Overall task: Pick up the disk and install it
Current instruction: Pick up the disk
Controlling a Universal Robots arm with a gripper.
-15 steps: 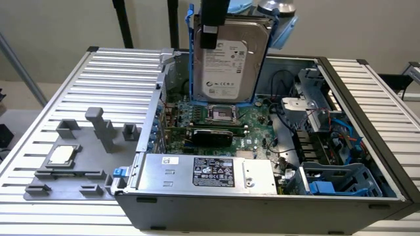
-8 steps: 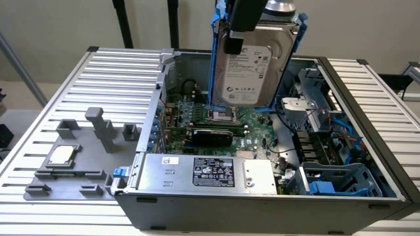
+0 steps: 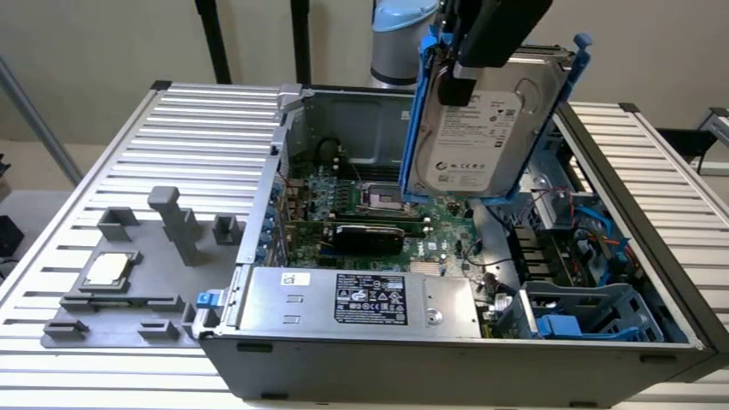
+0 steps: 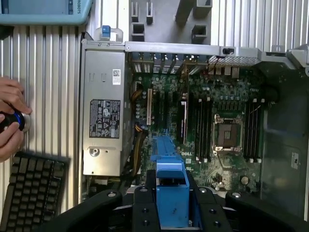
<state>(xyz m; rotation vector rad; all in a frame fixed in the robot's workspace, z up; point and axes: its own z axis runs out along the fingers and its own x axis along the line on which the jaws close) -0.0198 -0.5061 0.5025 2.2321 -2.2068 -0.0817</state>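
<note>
Here's the arm (image 3: 394, 64), a silver-grey cylinder under a rounded pale blue cap (image 3: 405, 13). The claw (image 4: 171, 195) is matte black, broad and angular, dotted with small round screws (image 4: 112, 194). A pale blue housing (image 4: 46, 12) bears grey lettering reading ROBOTS.

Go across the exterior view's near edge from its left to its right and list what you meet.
Silver CPU chip on the grey fixture plate → grey power supply box with a black label → blue drive cage.

Probably robotics lab: open PC case (image 3: 456, 371) on slatted metal bench (image 3: 205, 120), keyboard (image 4: 31, 193).
</note>
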